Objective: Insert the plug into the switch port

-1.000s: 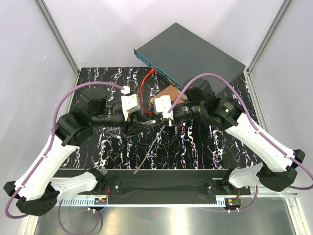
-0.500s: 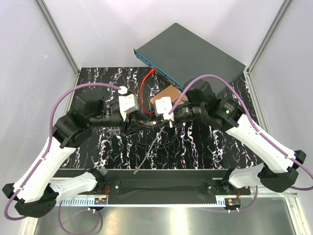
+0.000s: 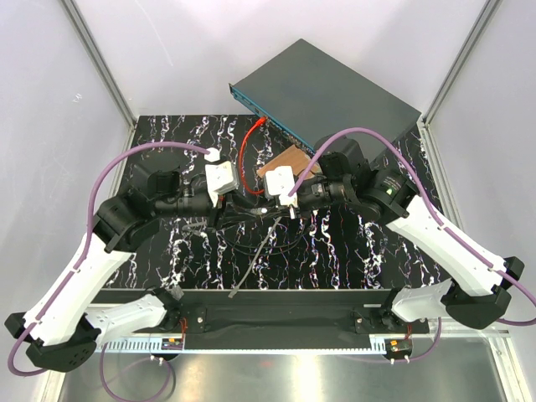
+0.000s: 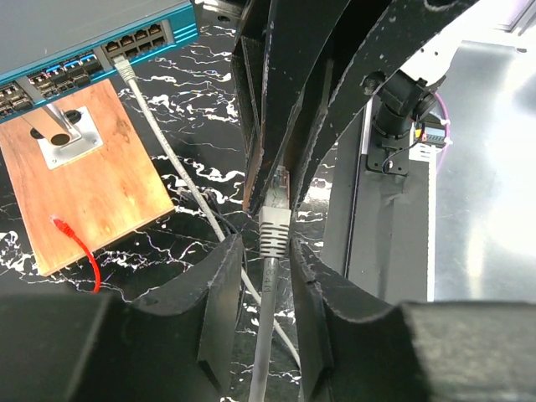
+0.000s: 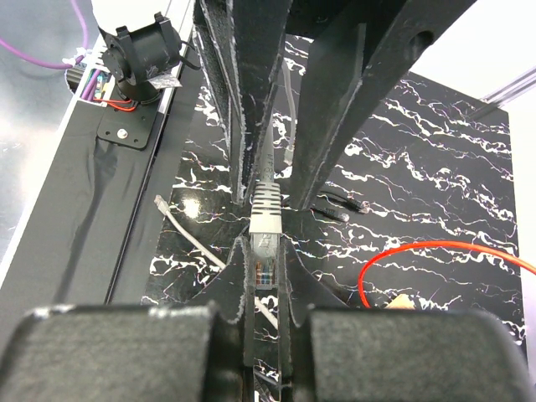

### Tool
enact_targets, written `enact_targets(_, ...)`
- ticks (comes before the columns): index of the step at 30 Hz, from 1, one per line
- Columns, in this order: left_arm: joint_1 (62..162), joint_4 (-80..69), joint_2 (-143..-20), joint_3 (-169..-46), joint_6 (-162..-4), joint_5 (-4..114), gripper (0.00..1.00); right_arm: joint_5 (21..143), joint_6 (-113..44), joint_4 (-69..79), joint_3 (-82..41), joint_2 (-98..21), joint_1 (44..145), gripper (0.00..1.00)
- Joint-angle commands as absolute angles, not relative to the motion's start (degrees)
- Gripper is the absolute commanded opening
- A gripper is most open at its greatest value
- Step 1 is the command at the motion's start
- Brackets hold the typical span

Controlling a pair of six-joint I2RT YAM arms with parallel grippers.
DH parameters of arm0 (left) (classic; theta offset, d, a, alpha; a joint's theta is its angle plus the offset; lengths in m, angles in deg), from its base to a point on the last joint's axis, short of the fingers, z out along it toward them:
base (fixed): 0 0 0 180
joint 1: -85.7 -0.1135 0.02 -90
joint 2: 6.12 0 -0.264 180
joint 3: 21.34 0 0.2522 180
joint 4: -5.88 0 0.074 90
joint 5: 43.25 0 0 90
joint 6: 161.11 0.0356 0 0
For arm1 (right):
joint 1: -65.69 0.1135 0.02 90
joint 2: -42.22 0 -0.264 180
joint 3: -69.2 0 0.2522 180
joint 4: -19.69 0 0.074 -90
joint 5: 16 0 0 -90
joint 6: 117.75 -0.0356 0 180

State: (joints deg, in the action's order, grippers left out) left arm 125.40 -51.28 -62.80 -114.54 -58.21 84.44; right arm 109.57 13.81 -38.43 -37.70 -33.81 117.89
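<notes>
The plug [image 5: 265, 266] may drop or twist off line if the right gripper [image 5: 266, 248] lets go before the left gripper [image 4: 266, 253] bites; it sits low centre in the right wrist view, clamped between the right jaws; the left jaws stand apart, flanking the grey cable [image 4: 262, 335] just behind the boot; the switch [image 3: 327, 88] lies well apart, upper centre of the top view.

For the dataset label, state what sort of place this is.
Probably a robotics lab test cell: white walls in an aluminium frame, a marble-patterned table, and a network switch set out as the workpiece.
</notes>
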Motion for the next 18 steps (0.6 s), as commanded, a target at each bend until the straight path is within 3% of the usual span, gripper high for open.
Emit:
enact_targets(1,125.2,-49.6,-62.7,-114.6,-57.7,84.1,0.33,109.9,14.0,-35.6,-37.6,-32.2,118.6,0.0)
enact_targets(5,125.2,-49.9,-62.9,-114.7,-57.3,84.5,0.26,109.9,14.0,-35.4,-37.5,-32.3,118.6,0.0)
enact_targets(9,125.2,-49.5,-62.8,-114.6,-57.4,84.8,0.12,109.5,13.5,-35.3,-37.3,-32.4,118.6,0.0)
enact_targets(10,125.2,-49.4,-62.9,-114.6,-57.8,84.8,0.09,109.1,12.2,-35.0,-37.2,-32.4,118.6,0.07)
enact_targets(11,125.2,-49.3,-62.8,-114.6,-57.8,84.6,0.03,108.1,11.6,-34.9,-37.2,-32.4,118.6,0.24)
enact_targets(12,125.2,-48.9,-62.7,-114.1,-58.1,84.3,0.0,107.6,11.3,-34.8,-37.1,-32.3,118.6,0.36)
enact_targets(15,125.2,-47.3,-61.8,-111.8,-60.7,82.8,0.0,104.3,8.3,-33.0,-34.8,-30.6,118.6,0.74)
enact_targets(18,125.2,-44.5,-60.2,-109.1,-64.5,79.8,0.0,100.5,6.5,-31.1,-32.5,-28.5,118.6,0.9)
